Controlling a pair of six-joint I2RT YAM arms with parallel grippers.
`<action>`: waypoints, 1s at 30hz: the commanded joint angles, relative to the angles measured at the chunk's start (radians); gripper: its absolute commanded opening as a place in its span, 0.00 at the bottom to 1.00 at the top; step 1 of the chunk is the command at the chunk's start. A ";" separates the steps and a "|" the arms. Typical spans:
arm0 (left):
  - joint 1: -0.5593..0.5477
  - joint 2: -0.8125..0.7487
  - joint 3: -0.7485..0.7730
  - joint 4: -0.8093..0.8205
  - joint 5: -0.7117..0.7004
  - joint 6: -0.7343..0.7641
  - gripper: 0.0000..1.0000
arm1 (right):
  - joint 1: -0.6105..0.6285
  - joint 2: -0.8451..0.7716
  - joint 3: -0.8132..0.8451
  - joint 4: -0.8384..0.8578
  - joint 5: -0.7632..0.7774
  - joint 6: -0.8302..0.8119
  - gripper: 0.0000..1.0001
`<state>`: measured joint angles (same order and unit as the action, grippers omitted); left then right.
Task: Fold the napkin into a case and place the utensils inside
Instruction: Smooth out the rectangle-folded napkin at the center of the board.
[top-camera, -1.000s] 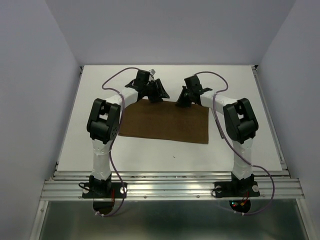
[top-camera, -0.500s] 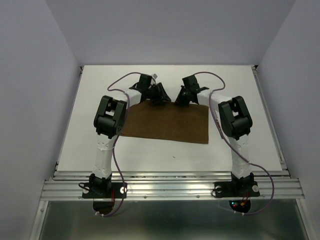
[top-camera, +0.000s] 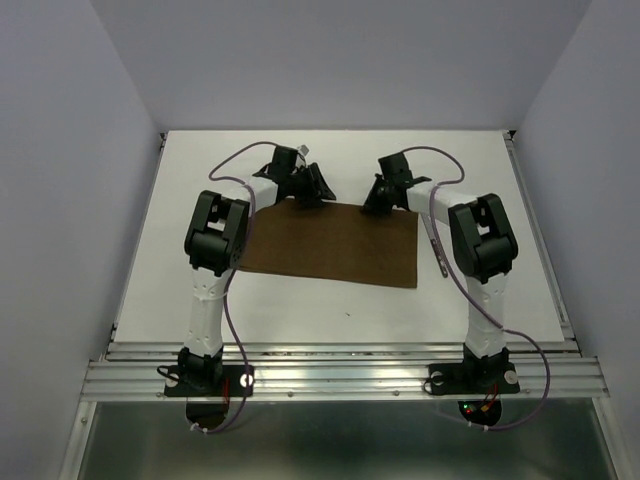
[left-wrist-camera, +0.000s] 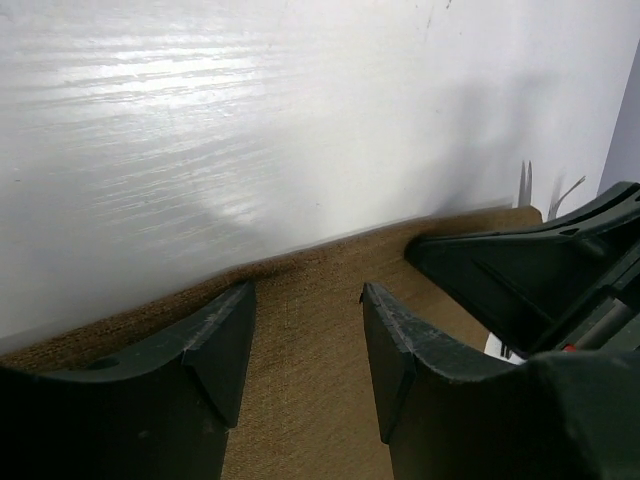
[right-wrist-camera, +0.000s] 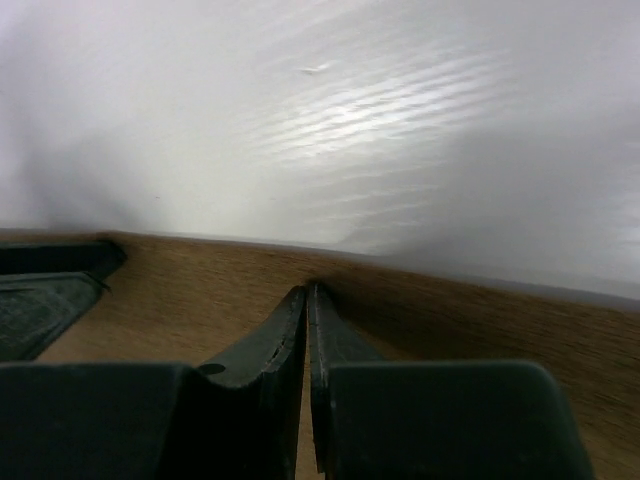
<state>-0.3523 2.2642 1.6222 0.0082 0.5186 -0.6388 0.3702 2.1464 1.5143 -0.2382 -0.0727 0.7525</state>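
Observation:
The dark brown napkin lies flat as a wide rectangle in the middle of the white table. My left gripper hovers open over its far edge, and bare cloth shows between the fingers. My right gripper is shut, its tips down on the napkin just inside the far edge, with a thin strip of brown between them. The utensils lie just right of the napkin, partly under the right arm. The fork tines show past the cloth's corner.
Grey walls close in the table on the left, right and back. A metal rail runs along the near edge with both arm bases on it. Purple cables loop off both arms over the far part of the table.
Both elbows have shifted a little and the grippers have moved slightly along the napkin's far edge. The left stays open and the right stays shut. The napkin has not moved.

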 joint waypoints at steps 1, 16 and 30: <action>0.026 -0.022 -0.021 -0.007 -0.025 0.042 0.58 | -0.056 -0.091 -0.069 -0.018 0.044 -0.042 0.10; 0.088 -0.080 -0.035 -0.111 -0.117 0.142 0.58 | -0.221 -0.249 -0.276 -0.018 0.105 -0.111 0.11; 0.153 -0.130 -0.048 -0.186 -0.166 0.203 0.58 | -0.240 -0.210 -0.301 -0.004 0.051 -0.123 0.10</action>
<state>-0.2451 2.2047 1.5967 -0.1085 0.4232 -0.4889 0.1368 1.9396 1.2377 -0.2501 -0.0288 0.6575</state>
